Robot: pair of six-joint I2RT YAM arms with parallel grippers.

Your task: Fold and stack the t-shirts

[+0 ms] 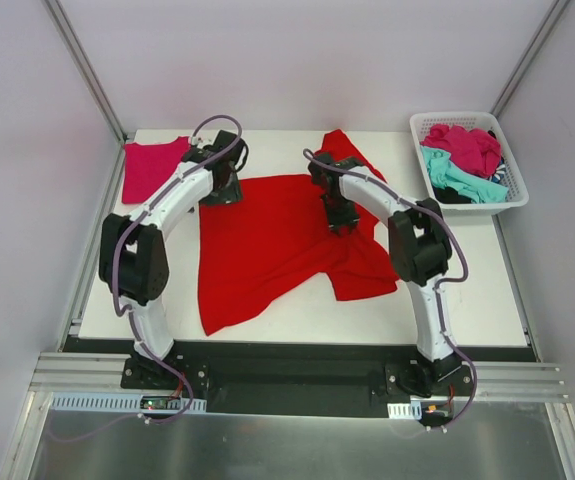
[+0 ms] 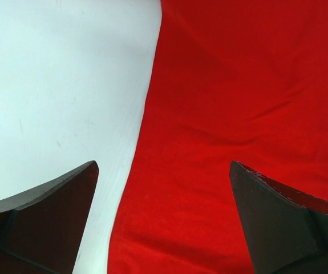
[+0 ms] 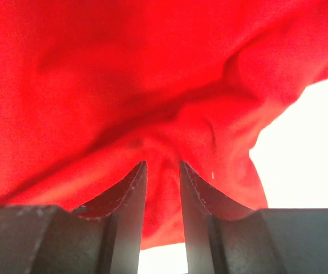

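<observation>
A: Which step is judged to be in hand?

B: The folding of the red t-shirt [image 1: 267, 240], at an early stage. It is spread over the middle of the worktop [image 1: 417, 310], with its right side rumpled and one sleeve thrown toward the far edge. A magenta-pink t-shirt [image 1: 150, 168] is laid flat at the far left corner, and more shirts are heaped in the basket [image 1: 457, 117] at the far right.

A: How are the grippers set?

B: The right gripper [image 3: 162, 166] is closed to a narrow gap, and the red cloth lies beneath it, near the shirt's right side. The left gripper [image 2: 164, 165] is held wide open with nothing in it. It is poised above the shirt's left edge, so that cloth is seen under one finger and bare worktop under the other.

A: What is called for next?

B: Probably both sides should be gripped, so that the cloth can be pulled flat between both arms before a fold is made. The right gripper should be checked first: it cannot be told whether one layer or two, or any at all, is caught.
</observation>
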